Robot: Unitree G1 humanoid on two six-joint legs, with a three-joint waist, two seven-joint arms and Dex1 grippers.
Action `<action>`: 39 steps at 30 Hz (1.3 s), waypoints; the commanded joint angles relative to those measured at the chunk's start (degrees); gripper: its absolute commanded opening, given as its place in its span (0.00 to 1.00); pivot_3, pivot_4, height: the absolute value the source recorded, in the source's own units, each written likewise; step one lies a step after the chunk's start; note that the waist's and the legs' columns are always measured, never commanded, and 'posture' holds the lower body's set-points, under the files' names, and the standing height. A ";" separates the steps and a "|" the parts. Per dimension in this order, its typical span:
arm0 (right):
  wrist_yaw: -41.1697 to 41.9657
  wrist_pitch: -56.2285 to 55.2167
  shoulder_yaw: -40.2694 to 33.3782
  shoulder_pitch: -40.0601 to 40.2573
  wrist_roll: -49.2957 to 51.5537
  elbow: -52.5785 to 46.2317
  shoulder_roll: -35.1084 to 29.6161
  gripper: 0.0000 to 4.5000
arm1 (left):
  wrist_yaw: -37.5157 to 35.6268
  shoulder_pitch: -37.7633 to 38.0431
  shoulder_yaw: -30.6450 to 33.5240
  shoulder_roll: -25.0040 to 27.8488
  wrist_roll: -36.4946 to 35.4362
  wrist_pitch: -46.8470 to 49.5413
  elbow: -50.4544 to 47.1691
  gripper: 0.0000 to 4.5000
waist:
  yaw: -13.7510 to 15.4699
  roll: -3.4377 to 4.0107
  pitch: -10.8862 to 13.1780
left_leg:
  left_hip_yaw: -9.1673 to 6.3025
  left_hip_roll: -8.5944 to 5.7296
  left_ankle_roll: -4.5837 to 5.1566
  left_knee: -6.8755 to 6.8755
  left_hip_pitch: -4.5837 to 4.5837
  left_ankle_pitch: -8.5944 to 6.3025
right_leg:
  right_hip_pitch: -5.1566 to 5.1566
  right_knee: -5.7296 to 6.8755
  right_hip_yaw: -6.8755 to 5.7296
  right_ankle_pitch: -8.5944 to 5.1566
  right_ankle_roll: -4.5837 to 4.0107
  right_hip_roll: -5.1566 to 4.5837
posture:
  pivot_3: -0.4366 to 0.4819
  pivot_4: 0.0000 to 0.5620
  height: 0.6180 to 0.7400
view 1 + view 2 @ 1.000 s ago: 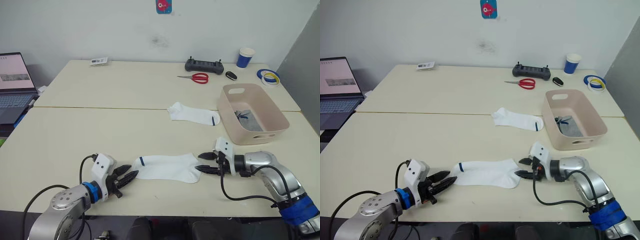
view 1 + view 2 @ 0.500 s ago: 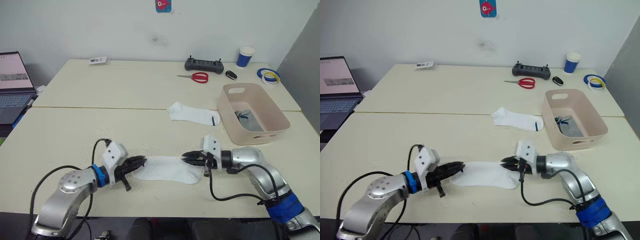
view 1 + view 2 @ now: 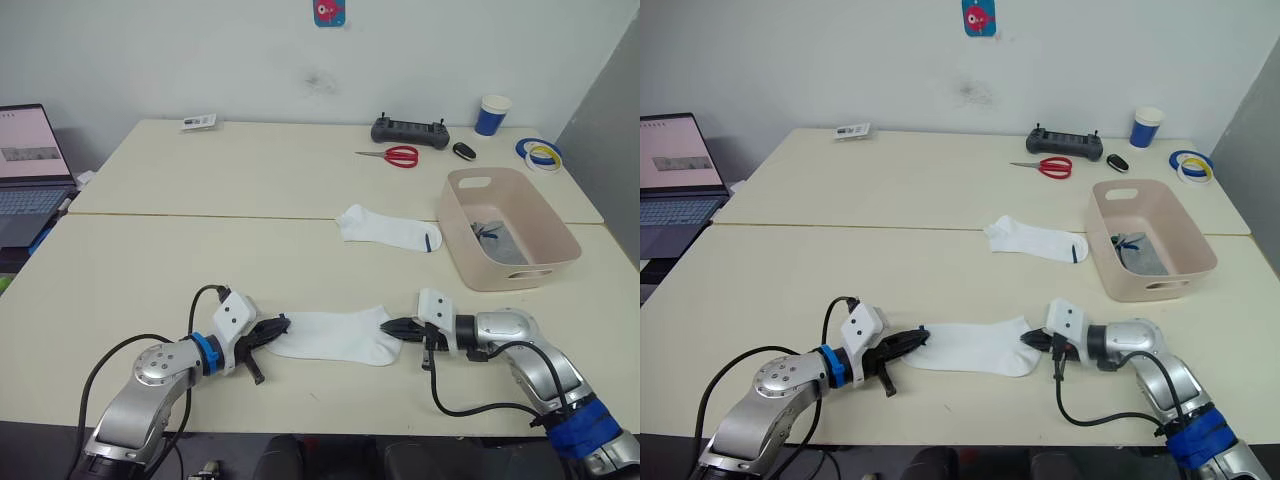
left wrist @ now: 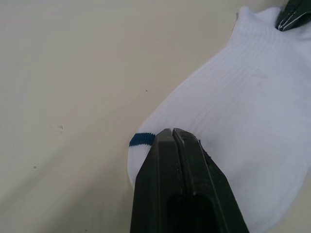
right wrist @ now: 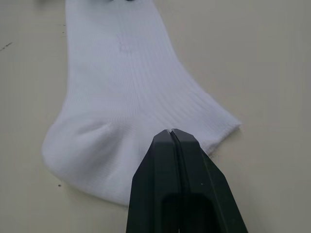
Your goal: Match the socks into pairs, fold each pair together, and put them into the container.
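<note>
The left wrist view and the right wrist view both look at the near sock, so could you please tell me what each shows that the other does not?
The left wrist view shows the blue toe stripe beside the shut left gripper. The right wrist view shows the rounded heel and cuff edge at the shut right gripper. Both share the white sock, flat on the cream table, each gripper resting on one end.

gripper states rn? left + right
Left gripper: shut, resting on the toe end of the near white fabric sock with a blue toe stripe.
Right gripper: shut, resting on that sock's cuff end.
</note>
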 commanded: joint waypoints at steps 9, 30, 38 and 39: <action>-13.64 7.86 -14.20 3.82 6.28 -13.89 3.99 0.36 | 6.83 1.24 17.30 -1.41 -9.77 5.75 -4.79 0.34 | 0.02 -0.01 0.01 | -0.18 0.09 0.00 -0.04 -0.09 0.00 | -0.09 0.03 0.00 -0.02 -0.03 0.00 | 0.48 0.27 1.00; -24.44 4.93 -13.05 9.03 -2.26 -15.35 6.29 1.00 | 7.91 -4.14 17.18 -0.97 -4.76 0.64 2.29 1.00 | -0.24 -0.06 -0.02 | 0.03 0.01 -0.25 -0.05 0.05 0.15 | -0.12 0.17 0.04 0.10 -0.05 0.05 | 0.48 0.27 1.00; -26.44 4.38 -3.30 -13.84 -11.74 3.61 10.11 1.00 | 7.05 -14.64 9.06 -1.85 -6.17 6.24 -4.43 1.00 | 0.00 -0.08 -0.02 | -0.02 0.01 -0.28 -0.10 -0.14 0.16 | -0.22 0.12 -0.02 0.09 -0.01 0.05 | 0.48 0.27 1.00; -26.09 3.33 -2.24 -15.79 -12.51 6.10 10.68 1.00 | 7.30 -15.33 8.82 -1.96 -6.36 6.86 -4.94 1.00 | 0.01 -0.08 -0.02 | -0.03 0.02 -0.28 -0.10 -0.14 0.16 | -0.22 0.12 -0.02 0.11 -0.05 0.05 | 0.48 0.27 1.00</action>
